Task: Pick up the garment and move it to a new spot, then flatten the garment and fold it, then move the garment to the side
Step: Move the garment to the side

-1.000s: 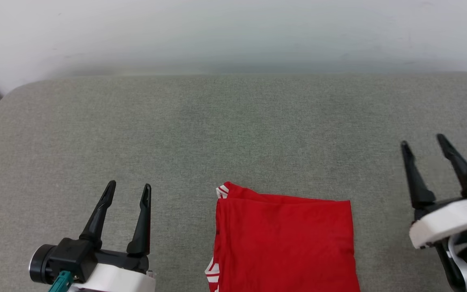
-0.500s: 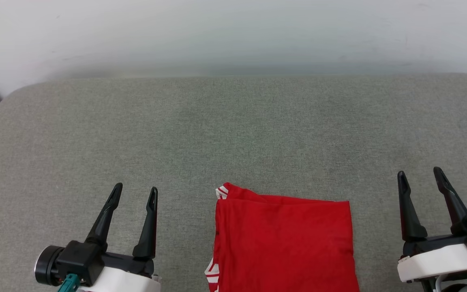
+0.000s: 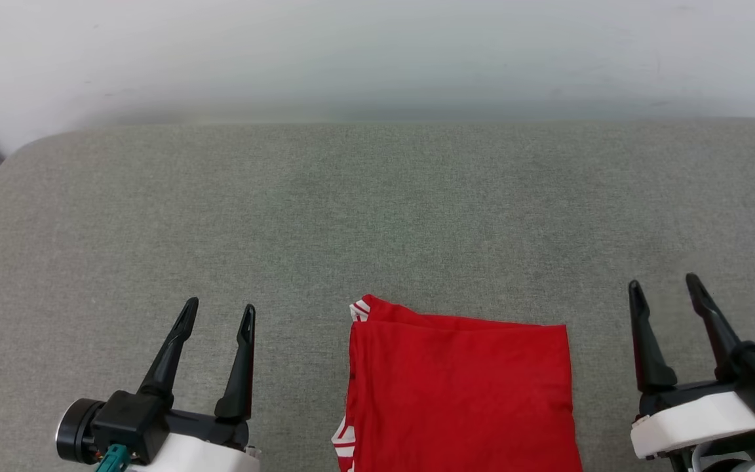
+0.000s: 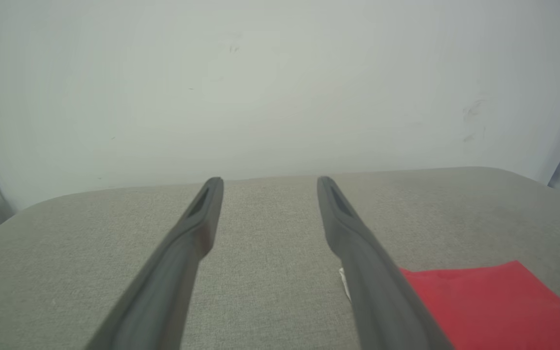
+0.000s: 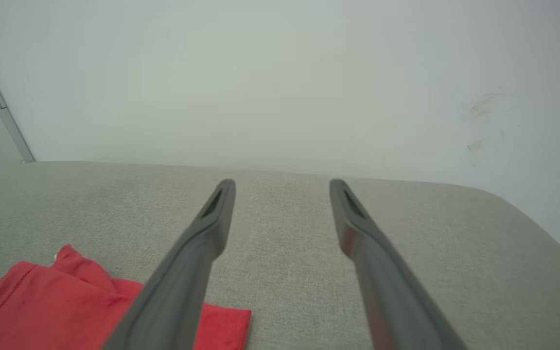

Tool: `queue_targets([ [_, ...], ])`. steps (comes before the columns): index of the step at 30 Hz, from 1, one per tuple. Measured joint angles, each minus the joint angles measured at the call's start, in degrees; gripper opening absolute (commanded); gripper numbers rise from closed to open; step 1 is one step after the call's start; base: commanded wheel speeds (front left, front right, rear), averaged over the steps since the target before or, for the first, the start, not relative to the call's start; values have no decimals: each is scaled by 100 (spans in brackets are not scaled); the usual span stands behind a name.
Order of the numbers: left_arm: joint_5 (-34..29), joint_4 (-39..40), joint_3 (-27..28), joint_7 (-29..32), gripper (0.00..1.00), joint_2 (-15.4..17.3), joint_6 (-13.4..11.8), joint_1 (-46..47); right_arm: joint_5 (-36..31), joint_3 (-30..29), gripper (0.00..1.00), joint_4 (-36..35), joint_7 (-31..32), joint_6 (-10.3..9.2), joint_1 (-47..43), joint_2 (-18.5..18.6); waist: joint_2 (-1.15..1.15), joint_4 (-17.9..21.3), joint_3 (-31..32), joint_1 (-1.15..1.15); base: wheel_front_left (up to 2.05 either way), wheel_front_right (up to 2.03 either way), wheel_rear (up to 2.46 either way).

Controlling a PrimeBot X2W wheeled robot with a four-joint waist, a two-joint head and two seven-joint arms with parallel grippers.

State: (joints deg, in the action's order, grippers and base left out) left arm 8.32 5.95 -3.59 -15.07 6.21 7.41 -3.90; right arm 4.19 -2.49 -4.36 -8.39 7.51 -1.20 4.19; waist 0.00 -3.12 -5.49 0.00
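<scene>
Garment (image 3: 459, 393) lies folded at the near edge of the grey fabric surface (image 3: 377, 216), between spread, empty hands, right hand (image 3: 663, 282) just drawn back level with left hand (image 3: 219, 305), so likely only the sideways move remains.

Left gripper (image 4: 270, 181): its two dark fingers (image 4: 187, 248) rise from the bottom edge with the jaws standing well apart, the grey fabric surface (image 4: 270, 272) visible through the gap between them. The garment (image 4: 484, 301) lies flat on that surface at the view's lower right, red, its near edge partly hidden behind one finger, where a small white patch shows. A pale, lightly scuffed wall (image 4: 260, 87) stands behind the surface's rounded far edge.
</scene>
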Motion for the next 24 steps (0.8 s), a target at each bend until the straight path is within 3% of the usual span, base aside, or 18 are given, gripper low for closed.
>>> queue_targets([
  [3,-2,-5,-7,0,100,0,0,-19,15,149,100,-44,383,-1,-28,63,0,-9,-53,0,0,0,0],
  [10,44,-40,-57,0,100,-33,0,62,727,478,100,-693,2917,-1,-152,397,0,-61,-312,0,0,0,0],
  [14,51,-75,-97,0,100,-34,0,149,933,423,100,-1067,4376,-1,-177,460,0,-120,-460,0,0,0,0],
  [17,60,-80,-158,0,100,-48,0,265,954,610,100,-1204,5281,1,-209,716,0,-208,-566,0,0,0,0],
  [24,94,-145,-348,0,100,-48,0,446,1058,474,100,-992,6006,-1,-200,580,0,-508,-816,0,0,0,0],
])
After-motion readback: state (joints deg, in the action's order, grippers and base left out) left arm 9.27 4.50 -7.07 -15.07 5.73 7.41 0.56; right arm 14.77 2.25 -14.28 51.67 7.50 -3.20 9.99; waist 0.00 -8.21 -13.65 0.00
